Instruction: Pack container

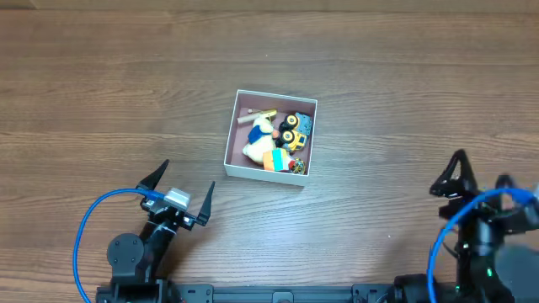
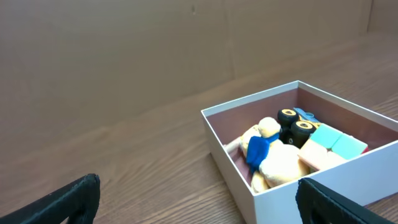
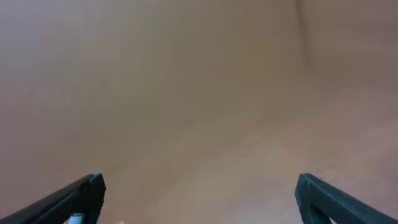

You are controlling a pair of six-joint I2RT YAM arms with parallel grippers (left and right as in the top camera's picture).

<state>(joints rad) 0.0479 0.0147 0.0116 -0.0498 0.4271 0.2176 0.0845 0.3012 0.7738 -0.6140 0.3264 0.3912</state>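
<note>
Low at the near edge of the wooden table (image 1: 101,84), the left gripper (image 1: 187,173) held its fingers spread wide with nothing between them, and the right gripper (image 1: 482,168), well apart on the other side, was likewise splayed and empty. Farther out, nearer the left one, stood the container (image 1: 261,172), crowded with a cream plush toy (image 1: 259,133), a yellow truck (image 1: 291,135) with black wheels and an orange-and-teal block (image 1: 274,160).

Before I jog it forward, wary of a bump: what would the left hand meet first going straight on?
Probably the container, clipped by the left hand on its right; depth unclear.
</note>
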